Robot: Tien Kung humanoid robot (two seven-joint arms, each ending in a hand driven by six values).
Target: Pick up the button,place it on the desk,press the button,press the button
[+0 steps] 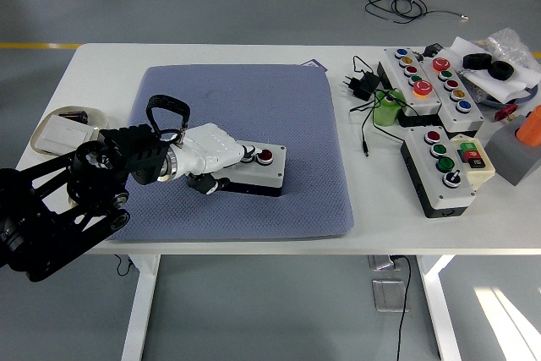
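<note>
A small grey button box (pixel 264 172) with a red button (pixel 265 155) lies flat on the blue mat (pixel 254 99) in the middle of the white table (pixel 110 61). My left hand (pixel 228 168) is white and comes in from the left on a black arm. Its fingers are curled over the box's left end and cover the top there, with the thumb against the box's near side. I cannot tell whether a fingertip is pressing a button under the hand. The right arm is out of view.
Three larger button panels (pixel 427 82) (pixel 441 172) lie at the right with a green cylinder (pixel 387 110), a black power adapter (pixel 363 84) and cables. A white tray (pixel 61 129) sits at the left edge. An orange object (pixel 531 127) stands far right.
</note>
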